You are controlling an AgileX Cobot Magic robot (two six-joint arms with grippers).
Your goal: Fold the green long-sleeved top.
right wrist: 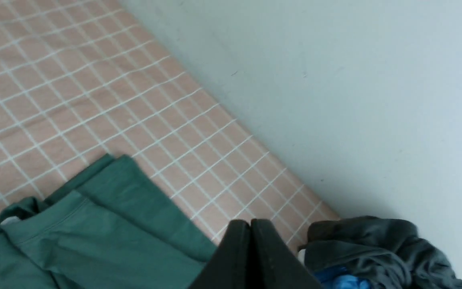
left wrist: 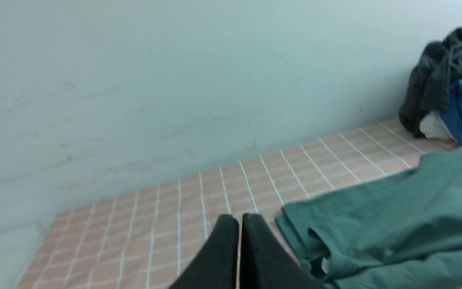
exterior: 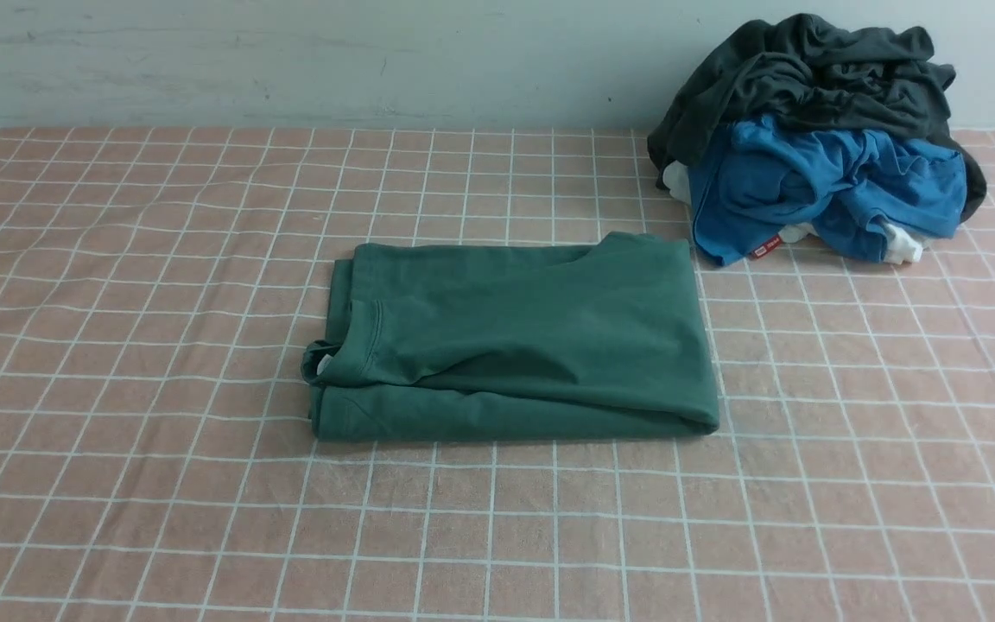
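The green long-sleeved top point(exterior: 515, 341) lies folded into a flat rectangle in the middle of the table, its ribbed neck and white label at its left end. Neither arm shows in the front view. In the left wrist view my left gripper point(left wrist: 240, 218) is shut with nothing in it, raised above the cloth beside the top's point(left wrist: 395, 224) neck end. My right gripper point(right wrist: 250, 222) is shut and empty too, raised high above the table.
A heap of clothes stands at the back right: a dark charcoal garment point(exterior: 817, 73) over a bright blue one point(exterior: 817, 186), with white fabric beneath. A pink checked tablecloth point(exterior: 117, 363) covers the table. A pale wall point(exterior: 290, 60) runs along the far edge.
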